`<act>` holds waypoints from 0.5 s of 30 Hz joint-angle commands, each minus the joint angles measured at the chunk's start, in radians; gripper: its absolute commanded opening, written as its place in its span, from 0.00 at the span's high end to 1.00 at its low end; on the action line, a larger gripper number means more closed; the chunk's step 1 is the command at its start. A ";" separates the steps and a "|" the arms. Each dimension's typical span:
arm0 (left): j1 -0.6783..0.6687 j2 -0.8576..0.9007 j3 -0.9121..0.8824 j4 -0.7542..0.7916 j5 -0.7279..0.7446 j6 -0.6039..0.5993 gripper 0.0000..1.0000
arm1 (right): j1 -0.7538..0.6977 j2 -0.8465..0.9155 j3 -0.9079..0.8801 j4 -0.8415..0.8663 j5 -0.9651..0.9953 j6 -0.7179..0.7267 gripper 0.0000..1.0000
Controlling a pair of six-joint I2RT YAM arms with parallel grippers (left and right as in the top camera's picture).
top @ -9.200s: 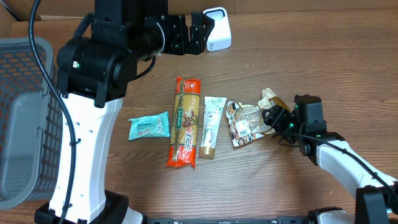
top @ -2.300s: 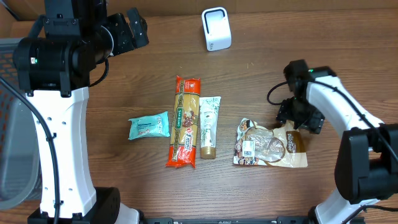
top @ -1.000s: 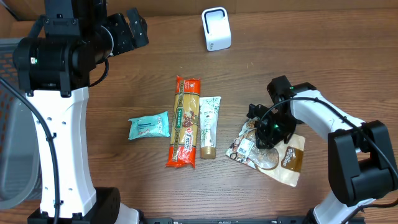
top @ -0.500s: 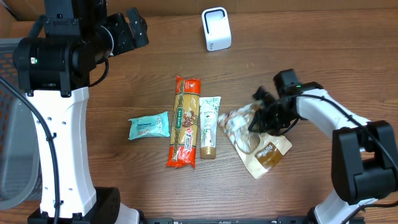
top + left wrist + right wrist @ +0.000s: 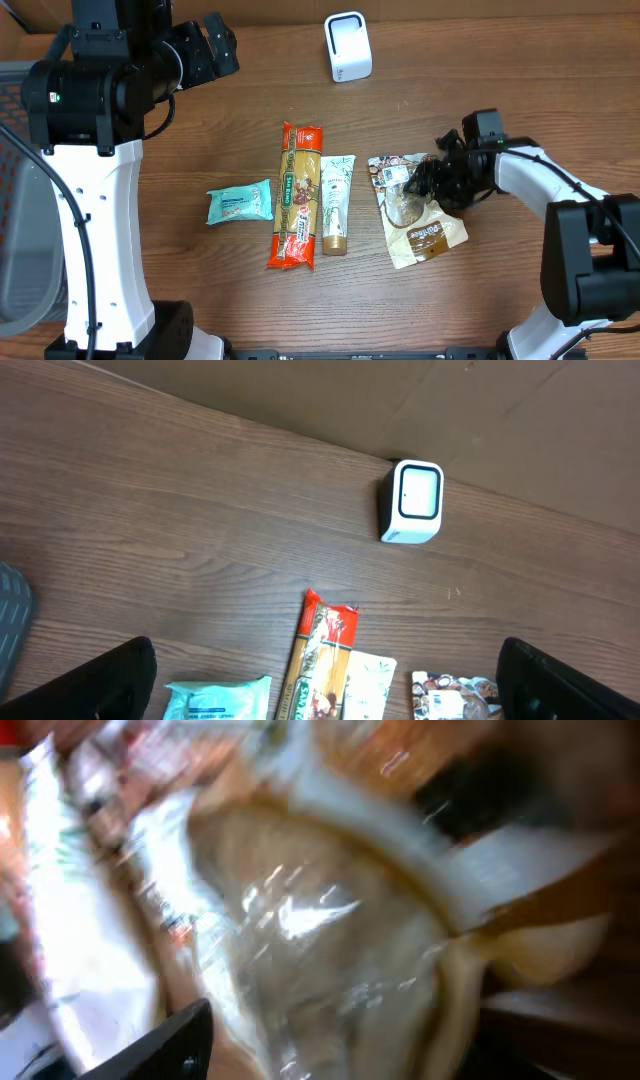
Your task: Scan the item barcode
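The item, a clear and brown snack bag (image 5: 418,212), lies on the table with its white barcode label (image 5: 390,172) facing up at its far left corner. My right gripper (image 5: 437,181) is low over the bag's right side. The right wrist view is motion-blurred: the crinkled bag (image 5: 330,940) fills it, and the fingers (image 5: 165,1045) stand wide apart on either side, so the right gripper (image 5: 350,1035) looks open. The white scanner (image 5: 348,46) stands at the back. My left gripper (image 5: 215,45) hangs open and empty high over the back left.
A pasta pack (image 5: 298,195), a cream tube (image 5: 338,200) and a teal packet (image 5: 240,202) lie in a row left of the bag. A grey basket (image 5: 15,210) sits at the left edge. In the left wrist view the scanner (image 5: 412,502) stands near a cardboard wall.
The right gripper dragged and turned the bag, bringing its label end up toward the back, then moved right and spread its fingers. The left arm stayed still.
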State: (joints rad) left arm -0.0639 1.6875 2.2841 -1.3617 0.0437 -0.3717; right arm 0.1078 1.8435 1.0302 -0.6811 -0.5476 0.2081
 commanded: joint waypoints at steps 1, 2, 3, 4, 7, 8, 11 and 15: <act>0.003 0.008 0.006 0.004 -0.010 -0.018 0.01 | -0.033 -0.001 -0.070 0.019 -0.063 -0.075 0.32; 0.003 0.008 0.006 0.004 -0.010 -0.018 0.00 | -0.044 -0.001 -0.084 0.024 -0.089 -0.108 0.32; 0.003 0.008 0.006 0.004 -0.010 -0.018 0.00 | -0.053 -0.001 -0.095 0.030 -0.116 -0.137 0.32; 0.003 0.008 0.006 0.004 -0.010 -0.018 0.00 | -0.062 -0.001 -0.108 0.041 -0.148 -0.162 0.32; 0.003 0.008 0.006 0.004 -0.010 -0.018 0.00 | -0.072 -0.001 -0.149 0.099 -0.216 -0.183 0.43; 0.003 0.008 0.006 0.004 -0.010 -0.018 0.00 | -0.072 -0.001 -0.159 0.114 -0.229 -0.183 0.48; 0.003 0.008 0.006 0.004 -0.010 -0.018 0.00 | -0.065 -0.001 -0.170 0.150 -0.285 -0.183 0.67; 0.003 0.008 0.006 0.004 -0.010 -0.018 0.00 | -0.063 -0.001 -0.170 0.169 -0.285 -0.182 0.90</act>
State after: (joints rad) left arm -0.0635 1.6875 2.2841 -1.3613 0.0437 -0.3717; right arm 0.0395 1.8359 0.8661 -0.5243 -0.8116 0.0425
